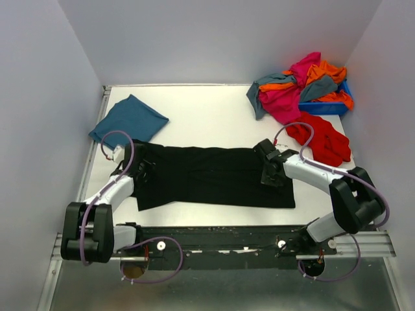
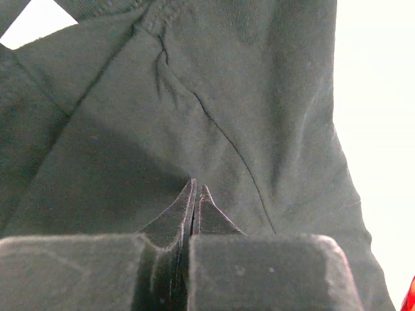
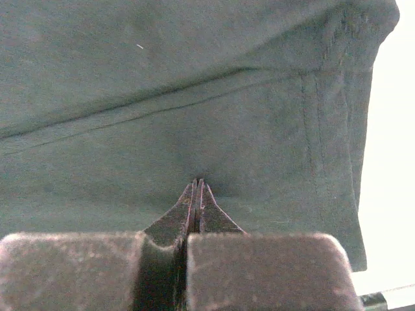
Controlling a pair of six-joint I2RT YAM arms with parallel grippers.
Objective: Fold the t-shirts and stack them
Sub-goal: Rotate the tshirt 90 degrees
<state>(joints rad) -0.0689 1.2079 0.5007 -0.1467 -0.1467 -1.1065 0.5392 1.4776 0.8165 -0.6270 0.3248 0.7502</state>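
A black t-shirt (image 1: 214, 176) lies spread flat across the middle of the table, folded into a long band. My left gripper (image 1: 141, 172) sits on its left end, jaws shut with the tips (image 2: 196, 188) pinching the dark cloth (image 2: 227, 97). At the shirt's right end my right gripper (image 1: 269, 176) is shut too, its tips (image 3: 198, 183) nipping a small pucker of fabric (image 3: 194, 97) near the hem. A teal-blue t-shirt (image 1: 130, 120) lies folded at the back left. The black shirt's print is hidden.
A heap of magenta, orange and grey-blue t-shirts (image 1: 295, 87) spills over a small blue bin (image 1: 324, 107) at the back right. A red t-shirt (image 1: 321, 139) lies crumpled just in front of it. White walls close in on three sides.
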